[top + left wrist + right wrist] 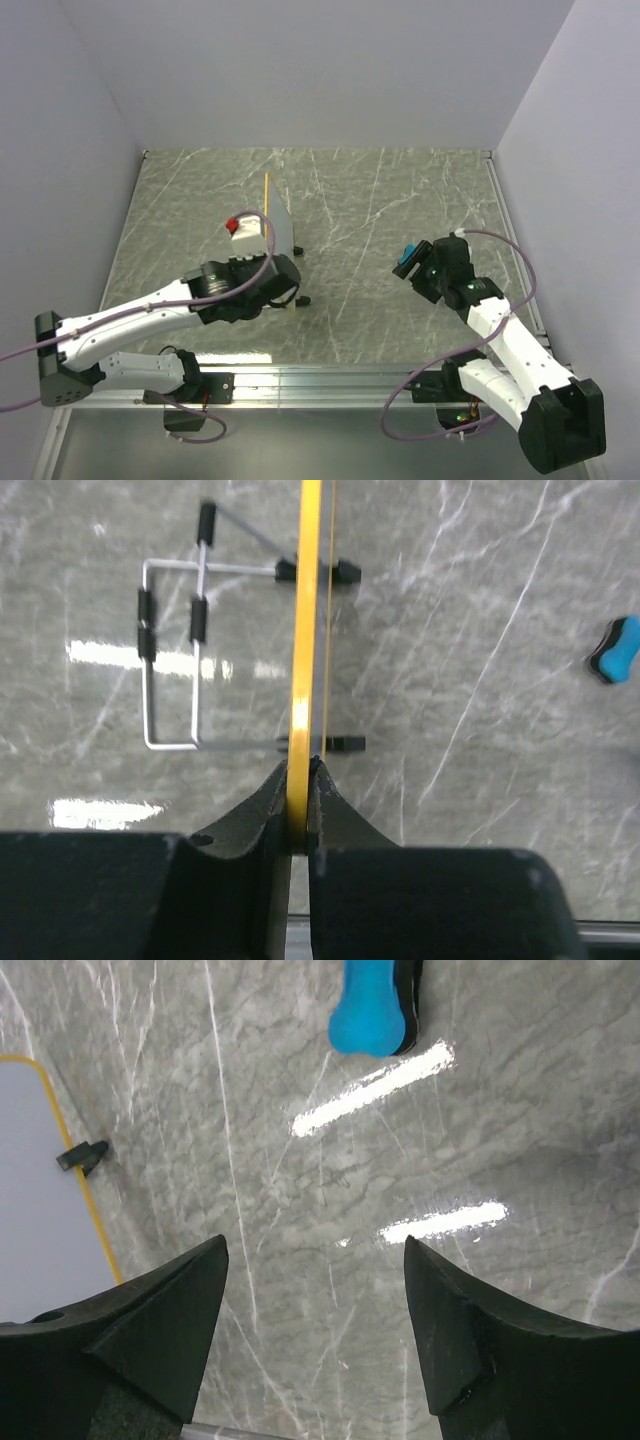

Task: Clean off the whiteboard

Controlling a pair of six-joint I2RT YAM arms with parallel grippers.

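Just left of centre in the overhead view, a small rectangular white whiteboard with a thin yellow-tan frame [280,215] stands tilted on the grey marbled tabletop [400,200]. It is seen almost edge-on, so its face is hard to read. The left gripper [283,272] is clamped on the board's near edge. In the left wrist view only the frame edge shows, a thin vertical yellow line pinched between the black fingers [335,815], with a bent silver wire stand [146,610] at upper left. A small red part [232,224] beside the board belongs to the left gripper. The right gripper [315,1250] hangs with jaws apart, holding nothing. A blue bone-shaped eraser [370,1010] lies at that frame's top edge, partly cut off, and the board's corner is cropped at the left edge.
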